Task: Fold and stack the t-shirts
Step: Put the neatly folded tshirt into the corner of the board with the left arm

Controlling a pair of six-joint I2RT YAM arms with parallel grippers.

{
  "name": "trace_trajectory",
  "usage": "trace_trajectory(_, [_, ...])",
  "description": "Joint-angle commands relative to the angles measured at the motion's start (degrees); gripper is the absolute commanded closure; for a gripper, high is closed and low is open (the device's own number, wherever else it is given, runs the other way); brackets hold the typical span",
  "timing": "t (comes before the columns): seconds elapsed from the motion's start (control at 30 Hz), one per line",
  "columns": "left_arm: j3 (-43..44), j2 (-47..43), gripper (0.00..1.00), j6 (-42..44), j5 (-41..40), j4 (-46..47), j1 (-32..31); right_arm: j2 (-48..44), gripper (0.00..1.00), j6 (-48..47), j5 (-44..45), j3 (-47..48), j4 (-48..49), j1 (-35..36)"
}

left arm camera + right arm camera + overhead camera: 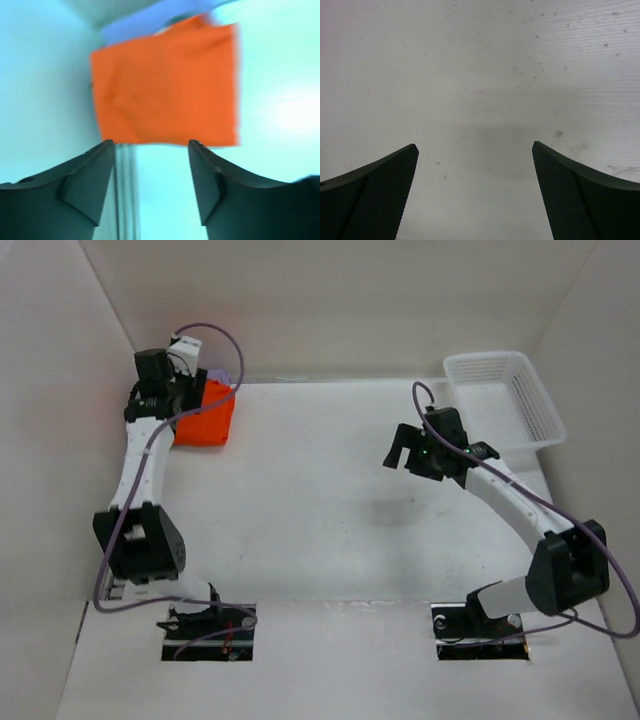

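A folded bright orange t-shirt [207, 415] lies at the table's far left, on top of a lavender purple shirt whose edge [222, 376] shows behind it. In the left wrist view the orange shirt [165, 85] fills the middle, with the lavender edge [145, 25] beyond it. The dark grey shirt is hidden. My left gripper [165, 400] hovers over the stack's left side, open and empty [151, 145]. My right gripper [400, 448] is open and empty over bare table [475, 147].
A white mesh basket [505, 400] stands at the far right corner. White walls enclose the table on the left, back and right. The left arm's cable loops above the stack.
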Motion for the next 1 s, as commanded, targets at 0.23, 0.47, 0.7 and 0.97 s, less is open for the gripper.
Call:
trace_trajectory(0.23, [-30.72,-30.47,0.35,1.77,21.86,-18.28,-22.21,-20.12,0.0,1.62,7.2,-10.08,-12.14,5.82])
trace_trajectory(0.47, [-47.96,-40.25,0.36,-1.21,28.01,-17.41,-25.15,-32.78,0.0,13.04,6.32,-20.89,-13.11,11.62])
trace_trajectory(0.7, [-49.74,-40.87,0.35,-2.45,32.94,-14.42,-21.19,-37.8,0.0,18.76,7.02,-24.24,-13.73,17.07])
trace_trajectory(0.97, [-52.2,-41.3,0.33,0.1,28.56,-11.7,-18.99,-40.96,0.0,25.09,7.99,-29.16,-12.94,21.03])
